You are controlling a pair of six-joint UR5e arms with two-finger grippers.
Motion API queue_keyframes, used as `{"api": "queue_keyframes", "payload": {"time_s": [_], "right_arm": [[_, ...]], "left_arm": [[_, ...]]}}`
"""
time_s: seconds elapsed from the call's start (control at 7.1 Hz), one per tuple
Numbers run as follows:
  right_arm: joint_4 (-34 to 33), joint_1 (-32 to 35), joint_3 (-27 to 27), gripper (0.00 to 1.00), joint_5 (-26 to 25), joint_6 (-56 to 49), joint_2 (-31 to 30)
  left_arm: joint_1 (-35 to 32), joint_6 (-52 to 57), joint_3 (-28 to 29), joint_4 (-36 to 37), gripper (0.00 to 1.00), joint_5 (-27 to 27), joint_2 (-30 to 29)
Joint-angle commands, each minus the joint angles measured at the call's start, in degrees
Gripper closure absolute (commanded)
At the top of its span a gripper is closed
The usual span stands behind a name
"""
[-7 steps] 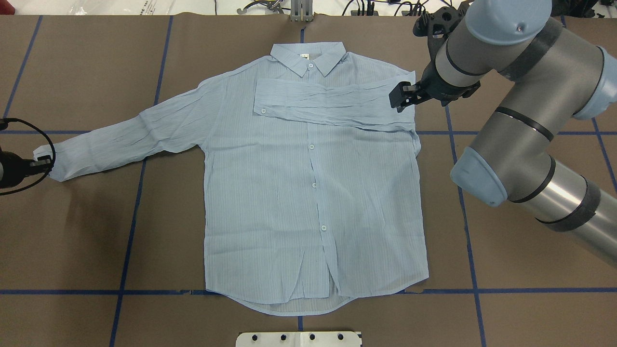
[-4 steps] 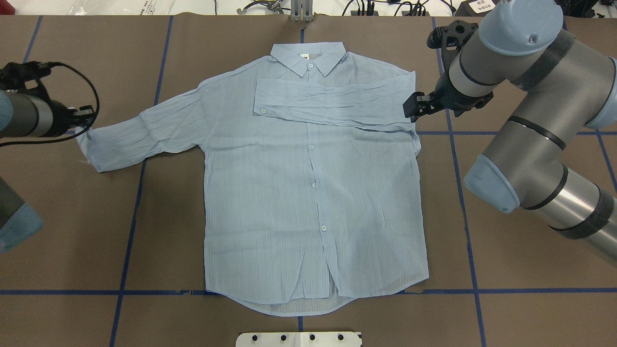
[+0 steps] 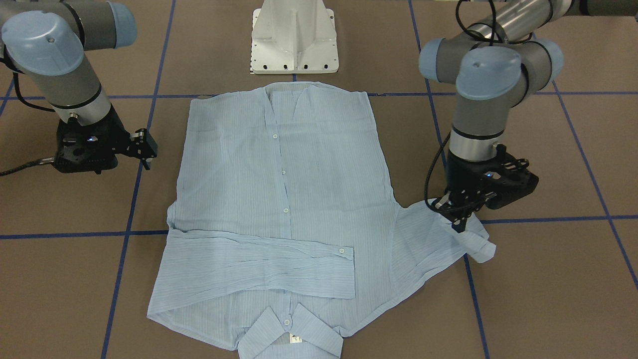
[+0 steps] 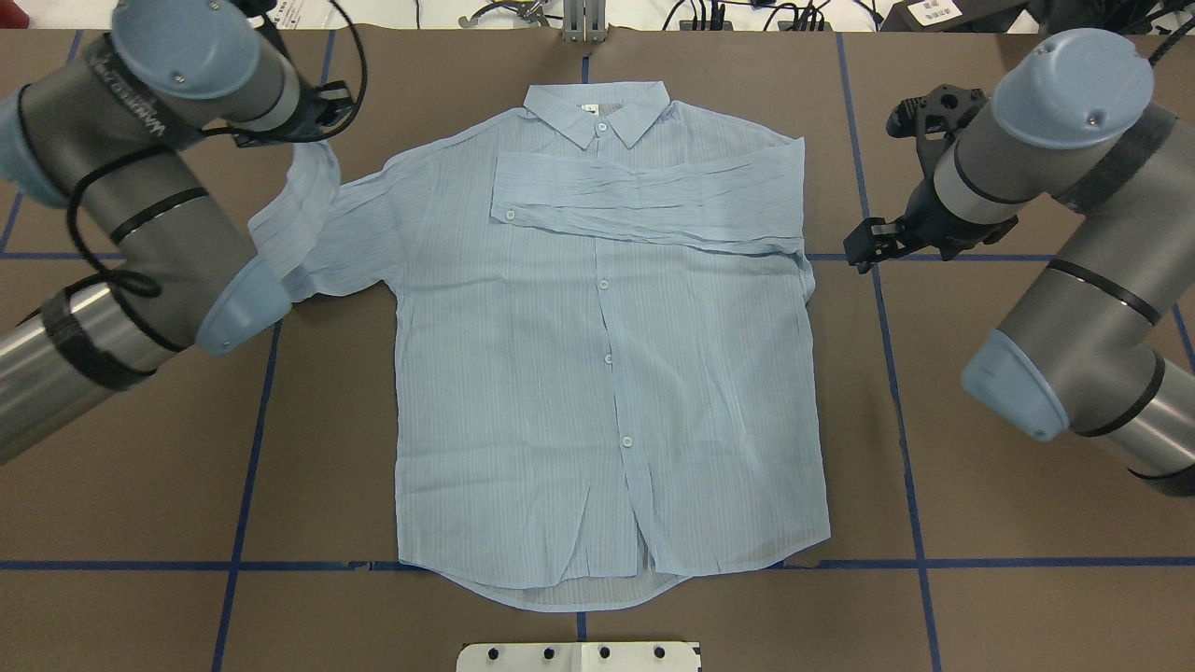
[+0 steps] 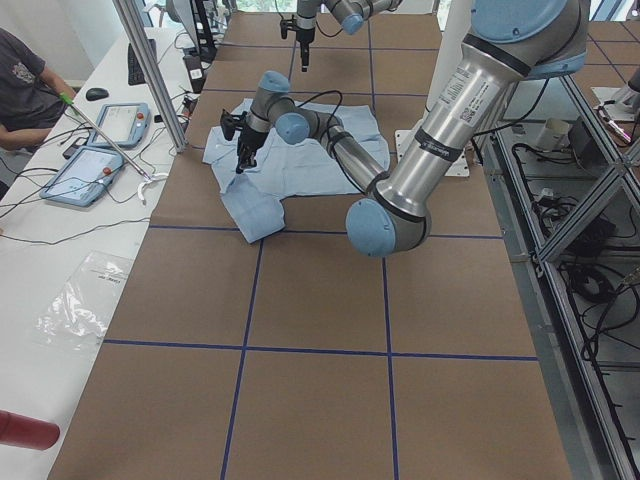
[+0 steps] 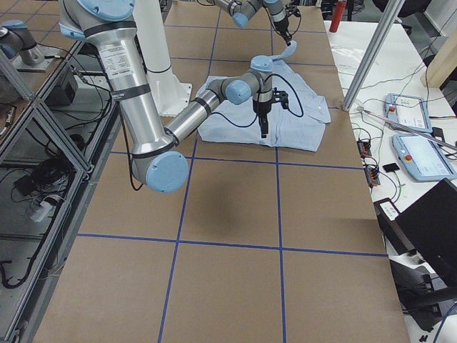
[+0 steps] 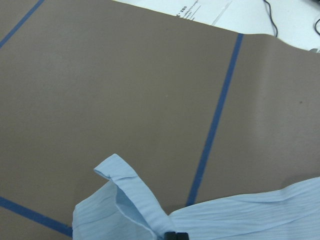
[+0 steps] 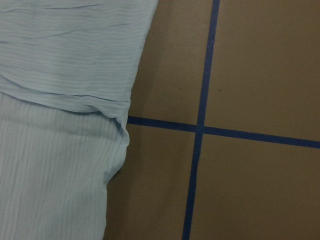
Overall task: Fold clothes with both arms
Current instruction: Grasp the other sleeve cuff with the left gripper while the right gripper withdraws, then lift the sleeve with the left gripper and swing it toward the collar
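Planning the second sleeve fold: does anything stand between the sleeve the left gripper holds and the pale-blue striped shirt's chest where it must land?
Nothing visible blocks the held sleeve. The other sleeve already lies folded across the shirt; the black right gripper hangs apart, beside it.

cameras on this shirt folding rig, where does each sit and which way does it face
Front-facing: across the table, facing the robot; shows pedestal, right arm, left arm.
Overhead: behind the robot, looking forward and down on the shirt; both arms.
Exterior left: table end, looking along it; left arm nearest.
Exterior right: opposite end; right arm nearest.
Left wrist: down onto the sleeve; left end effector tip at bottom.
Right wrist: down onto shirt edge and tape; no arm shows.
Shared: front-facing and overhead show the shirt from opposite sides.
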Motion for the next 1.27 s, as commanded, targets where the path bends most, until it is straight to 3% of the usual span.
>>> {"api": "queue_keyframes", "payload": {"time_s": [0.0,0.14,0.84,1.13], "right_arm": [[-0.03,2.77,1.3,0.0,2.45,-3.84,-3.82],[-0.03,3.48,1.3,0.0,3.07,-4.12,-3.91],[-0.12,3.84,0.42,0.0,3.17,-4.65,-4.35],[-0.12,3.92,-0.02,0.0,3.08,-4.65,-4.18]], "left_arm": [[4.97,-7.06,3.93,3.47,1.0,-0.06,-10.92],[10.05,-11.88,4.63,3.3,1.0,0.37,-14.08],[18.26,-14.56,5.33,0.85,1.0,2.75,-19.28],[18.27,-15.61,12.7,-4.41,1.0,2.66,-23.77]]}}
